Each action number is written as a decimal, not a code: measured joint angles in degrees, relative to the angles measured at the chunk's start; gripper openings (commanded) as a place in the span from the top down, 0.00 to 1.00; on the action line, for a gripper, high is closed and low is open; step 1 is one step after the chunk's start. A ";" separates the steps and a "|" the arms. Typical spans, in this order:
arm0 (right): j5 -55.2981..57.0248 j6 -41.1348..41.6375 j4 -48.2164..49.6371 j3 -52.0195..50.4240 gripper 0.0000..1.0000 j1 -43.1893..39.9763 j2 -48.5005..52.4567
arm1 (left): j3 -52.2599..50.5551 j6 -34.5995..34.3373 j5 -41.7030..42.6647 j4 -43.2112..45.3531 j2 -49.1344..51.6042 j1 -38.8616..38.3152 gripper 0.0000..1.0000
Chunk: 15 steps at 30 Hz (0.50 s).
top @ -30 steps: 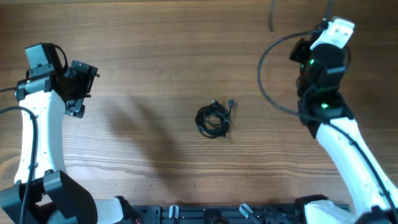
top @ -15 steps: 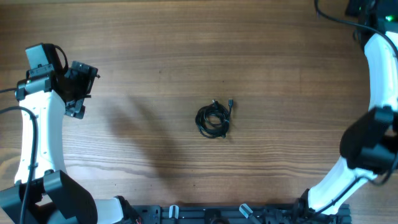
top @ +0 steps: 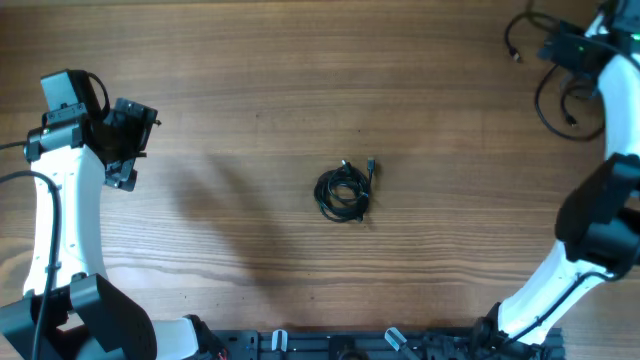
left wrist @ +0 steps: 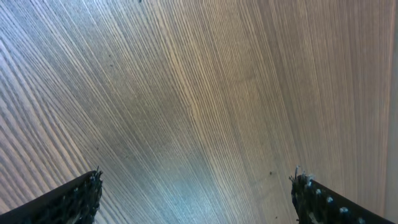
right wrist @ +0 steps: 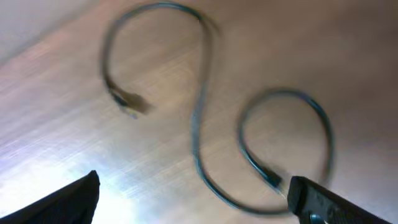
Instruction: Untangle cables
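A fist-sized knot of thin black cables [top: 342, 192] lies at the middle of the table. One separate cable [top: 541, 100] lies in loose loops at the far right corner. In the right wrist view this cable [right wrist: 199, 134] forms an S on the wood with a plug at each end. My right gripper [top: 560, 50] hovers over it, open [right wrist: 194, 182], with nothing between its fingers. My left gripper [top: 135, 145] is at the far left, well away from the knot. It stands open [left wrist: 196, 180] above bare wood.
The wooden table [top: 250, 80] fills the overhead view. Black fittings of the arm bases [top: 340, 345] line the near edge. The right arm's white link [top: 610, 110] reaches across the table's right edge.
My right arm has swung to the far right corner and opened. The single cable it carried now lies loose on the table. The left arm and the knot have not moved.
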 measured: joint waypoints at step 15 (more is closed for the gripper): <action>-0.07 8.92 5.11 -18.75 0.39 -8.90 0.52 | 0.00 -0.02 0.00 0.04 0.00 0.00 0.00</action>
